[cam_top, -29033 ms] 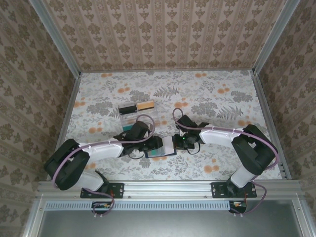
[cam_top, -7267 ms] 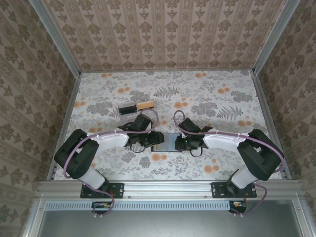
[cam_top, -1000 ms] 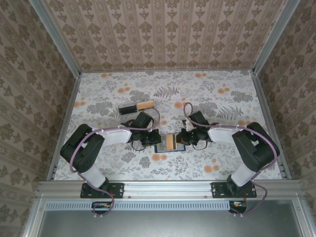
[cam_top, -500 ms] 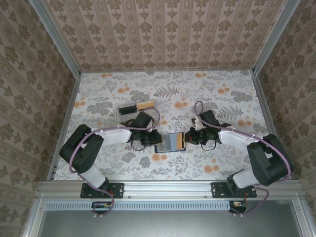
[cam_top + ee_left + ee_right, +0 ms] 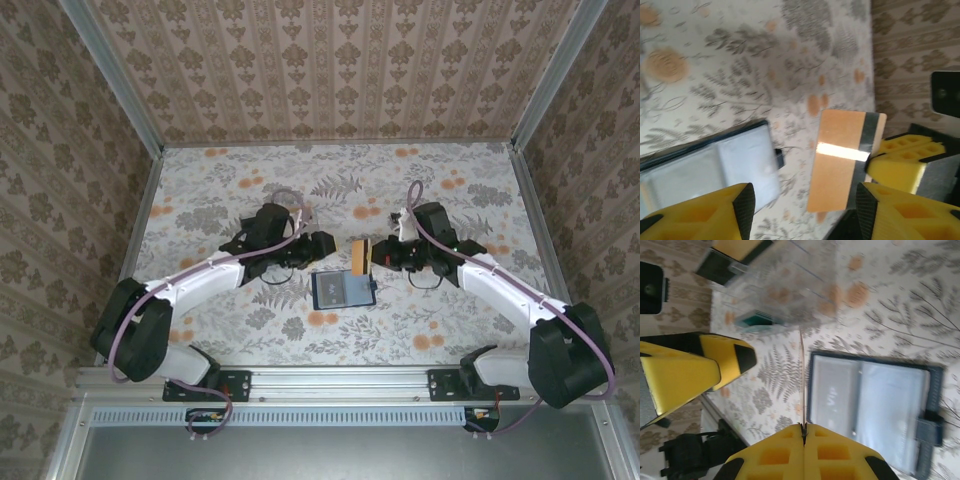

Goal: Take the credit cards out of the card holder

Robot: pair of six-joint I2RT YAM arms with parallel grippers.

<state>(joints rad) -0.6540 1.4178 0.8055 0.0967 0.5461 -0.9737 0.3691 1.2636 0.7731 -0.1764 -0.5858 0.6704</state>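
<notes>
Item: tan-orange card, thin and rectangular, with a dark stripe along one side and a band of glare across its face as seen in the left wrist view. It is pinched at one edge by the right gripper, whose yellow fingers are pressed fully together on it. From the right wrist it is seen edge-on as a thin line. The card is held above the table, apart from the card holder and just beyond its far edge in the top view. Item: card holder, a dark navy wallet laid open and flat on the table between the two arms, nearer the bases than either gripper. Its pale grey-blue pockets are turned upward, and a small dark tab is seen at one side; part of it is also shown in the left wrist view. Item: left gripper, stationed to the left of the held card. Its fingers are spread well apart and nothing is gripped between them. Item: clear tray, placed beyond the left gripper, with a teal block inside it. Dark and orange pieces at its far end cannot be identified.
</notes>
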